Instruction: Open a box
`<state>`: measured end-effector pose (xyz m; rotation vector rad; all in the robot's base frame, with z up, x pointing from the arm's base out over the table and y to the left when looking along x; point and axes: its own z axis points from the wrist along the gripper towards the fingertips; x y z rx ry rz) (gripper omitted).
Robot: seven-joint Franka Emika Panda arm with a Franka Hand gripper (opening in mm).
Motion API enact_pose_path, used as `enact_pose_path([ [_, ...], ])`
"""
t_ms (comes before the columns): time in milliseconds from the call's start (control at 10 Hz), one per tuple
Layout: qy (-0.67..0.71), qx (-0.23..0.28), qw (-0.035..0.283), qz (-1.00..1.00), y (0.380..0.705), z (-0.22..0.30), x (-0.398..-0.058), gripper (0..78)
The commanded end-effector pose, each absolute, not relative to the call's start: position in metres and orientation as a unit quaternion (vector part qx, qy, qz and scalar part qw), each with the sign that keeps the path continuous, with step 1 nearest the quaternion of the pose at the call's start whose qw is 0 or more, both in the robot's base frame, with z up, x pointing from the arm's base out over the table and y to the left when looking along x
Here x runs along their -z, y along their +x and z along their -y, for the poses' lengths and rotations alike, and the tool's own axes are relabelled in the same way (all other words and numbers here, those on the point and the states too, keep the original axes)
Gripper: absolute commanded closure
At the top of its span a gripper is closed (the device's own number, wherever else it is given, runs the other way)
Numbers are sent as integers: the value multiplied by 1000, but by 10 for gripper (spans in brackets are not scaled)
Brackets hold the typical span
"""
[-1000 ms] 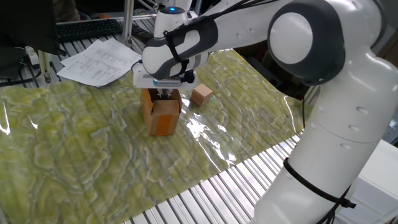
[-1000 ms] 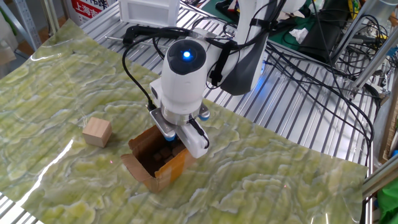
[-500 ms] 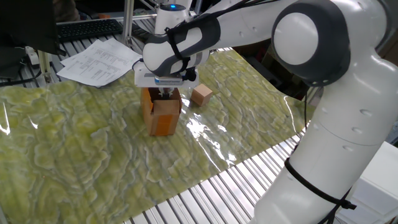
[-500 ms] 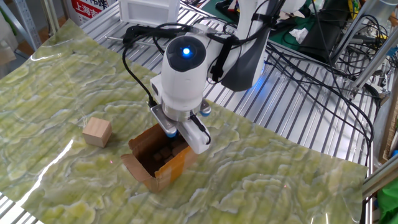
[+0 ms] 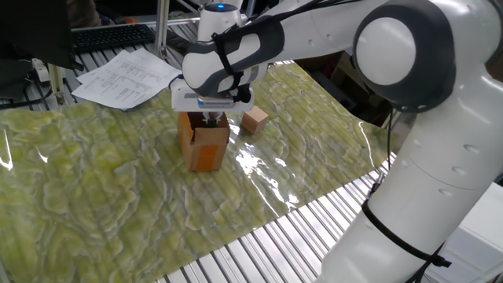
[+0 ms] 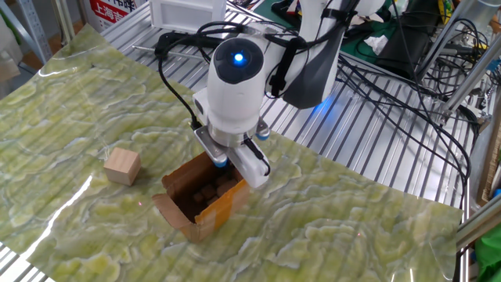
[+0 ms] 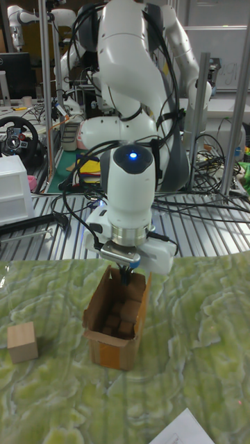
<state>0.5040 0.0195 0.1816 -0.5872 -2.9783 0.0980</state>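
The box (image 5: 206,144) is a small upright orange-brown carton on the green mat, with its top flaps spread and small brown pieces showing in its dark inside (image 6: 205,193). My gripper (image 5: 211,119) points straight down over the box's far edge. In the tall fixed view the dark fingertips (image 7: 128,276) sit close together at the raised back flap of the box (image 7: 114,326), holding nothing. The white hand hides most of the fingers in the other fixed view.
A plain tan cube (image 5: 255,120) (image 6: 123,166) (image 7: 21,342) lies on the mat beside the box. Printed papers (image 5: 126,77) and a keyboard (image 5: 110,35) lie at the far edge. The mat ends at bare metal slats (image 5: 259,244); cables (image 6: 391,86) run behind the arm.
The hand has lifted slightly and drifted a little away from the tan cube, still at the box's back flap. Box and cube stay put.
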Motion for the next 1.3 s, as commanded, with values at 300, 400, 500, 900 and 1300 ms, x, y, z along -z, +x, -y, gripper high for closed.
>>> enact_pose_path([
  [300, -196, -33, 59, 978, 493, -31, -192, 776],
  [400, -196, -35, 57, 978, 489, -32, -192, 776],
  [500, -194, -35, 56, 979, 487, -31, -191, 776],
  [900, -194, -35, 50, 979, 477, -28, -186, 776],
  [1300, -199, -34, 28, 979, 474, -26, -169, 776],
])
